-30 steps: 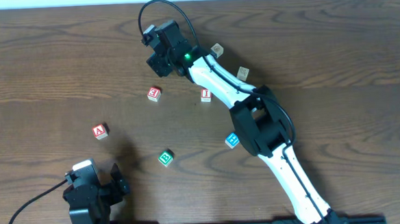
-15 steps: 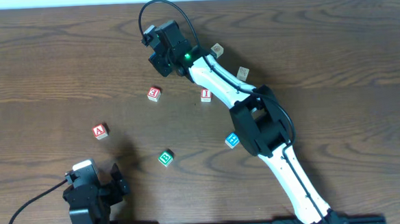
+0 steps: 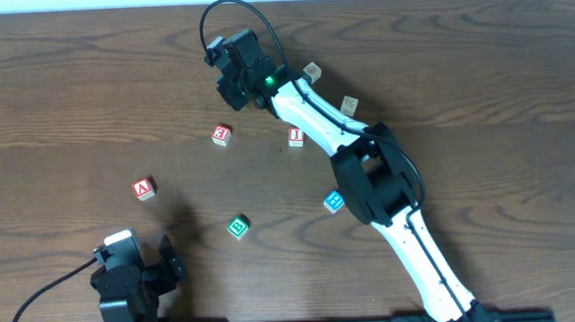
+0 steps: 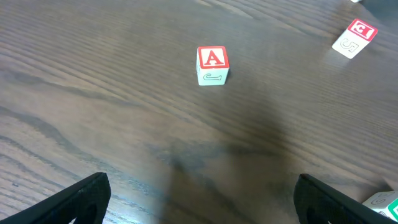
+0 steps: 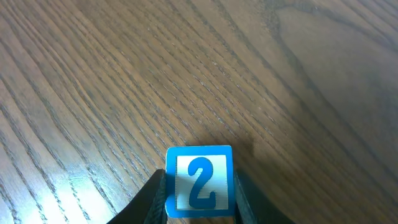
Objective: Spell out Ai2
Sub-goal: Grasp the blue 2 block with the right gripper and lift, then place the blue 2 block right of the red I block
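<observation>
Left gripper (image 4: 202, 199): front-left corner, jaws spread wide, empty. A cube (image 3: 144, 188): toward left edge. I cube (image 3: 295, 136): middle, nearer far edge. Right gripper (image 5: 199, 198): by far edge, pinching 2 cube (image 5: 199, 181). Risk: 2 cube slips or twists at release; forearm may knock I cube.

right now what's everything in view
white cube with red A: 1, left of centre
white cube with red E: 1, far centre
white cube with red I: 1, beside right arm
white cube with blue 2: 1, in right jaws
blue H cube: 1, by right elbow
green-lettered cube: 1, near centre
tan cubes: 2, beyond right arm
brown wooden table: 1
left arm: 1, black, near edge, jaws open
right arm: 1, white, jaws shut on 2 cube
</observation>
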Controlling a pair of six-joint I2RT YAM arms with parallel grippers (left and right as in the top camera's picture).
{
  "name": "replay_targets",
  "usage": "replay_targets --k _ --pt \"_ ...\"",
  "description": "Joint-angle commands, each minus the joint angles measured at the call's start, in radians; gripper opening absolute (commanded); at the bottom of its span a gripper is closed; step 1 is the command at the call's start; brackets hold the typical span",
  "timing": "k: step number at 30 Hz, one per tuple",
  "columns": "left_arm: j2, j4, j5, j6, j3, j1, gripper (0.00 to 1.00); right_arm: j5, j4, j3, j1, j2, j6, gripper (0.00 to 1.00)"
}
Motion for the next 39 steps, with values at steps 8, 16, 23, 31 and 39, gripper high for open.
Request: replay_targets --k 8,16,23,31,39 --pt "-0.005 -0.059 0.004 0.01 -0.013 0.006 0.95 -0.008 -0.1 0.004 -0.002 -0.096 0.026 0.05" --pt "-0.005 -0.06 0.004 0.01 -0.013 0.006 0.95 0.057 -0.246 0.004 -0.007 -0.341 0.048 0.01" --pt "-0.005 -0.059 0.004 0.01 -0.013 0.006 0.96 0.119 -0.683 0.002 -0.096 -0.545 0.246 0.01" --pt "-0.005 -0.059 0.004 0.01 -0.013 0.006 0.95 0.005 -0.674 -0.268 -0.2 -0.559 0.282 0.01" --pt "-0.005 -0.06 0.004 0.01 -0.013 0.006 0.95 -0.006 -0.417 -0.621 -0.198 -0.573 0.395 0.01"
